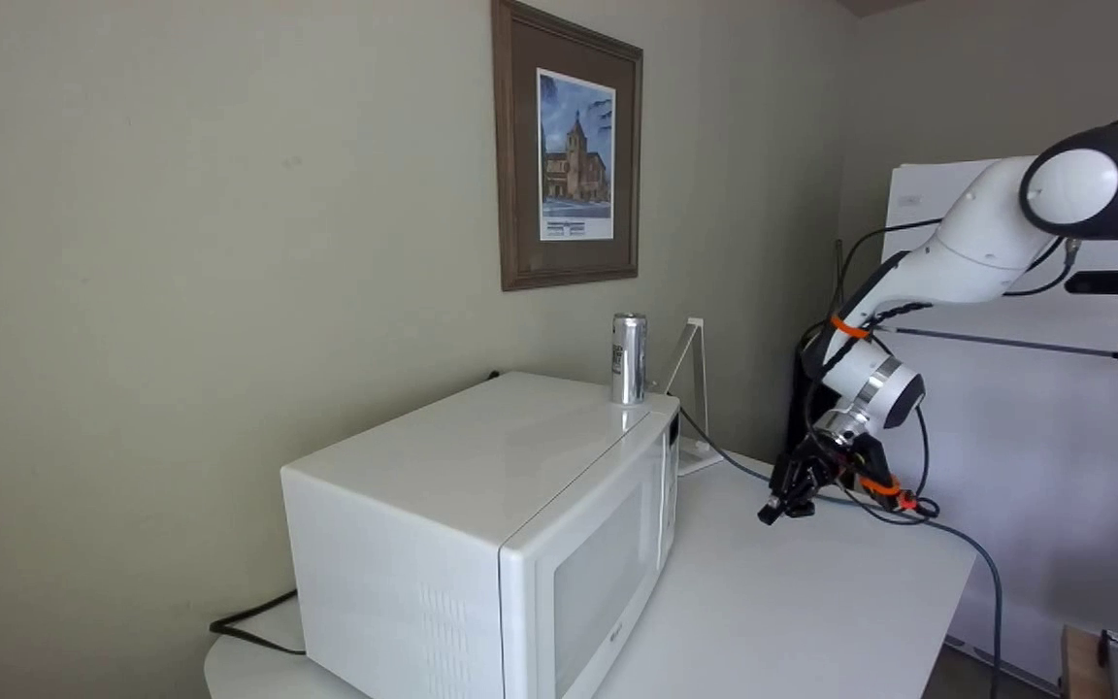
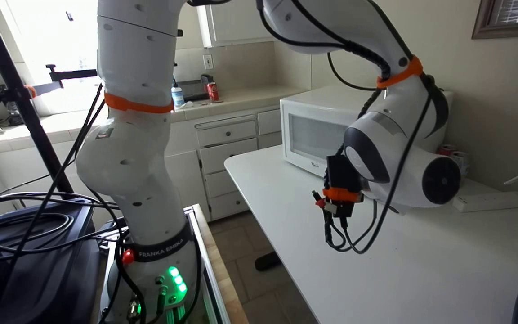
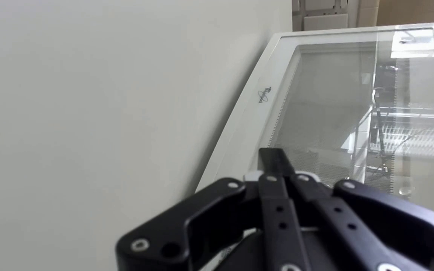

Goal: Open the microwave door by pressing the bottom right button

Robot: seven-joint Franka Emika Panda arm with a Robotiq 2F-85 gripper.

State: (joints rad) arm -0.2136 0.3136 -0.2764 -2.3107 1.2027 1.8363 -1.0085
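The white microwave (image 1: 452, 437) stands on a white table against the wall; it also shows in an exterior view (image 2: 322, 96), partly behind the arm. Its door (image 1: 598, 573) is closed, with a greyish window, and fills much of the wrist view (image 3: 330, 94). My gripper (image 1: 782, 507) is apart from the microwave, in front of its control-panel end and low over the table. In the wrist view the fingertips (image 3: 276, 161) are together with nothing between them. The bottom right button cannot be made out; the gripper covers that part of the wrist view.
A silver can (image 1: 629, 359) stands upright on the microwave's front right top. A white stand (image 1: 699, 388) and a blue cable (image 1: 743, 473) lie beyond the microwave. A white power strip (image 2: 493, 201) and several cans (image 2: 460, 159) are beside it. The white table (image 1: 782, 602) has an open front edge.
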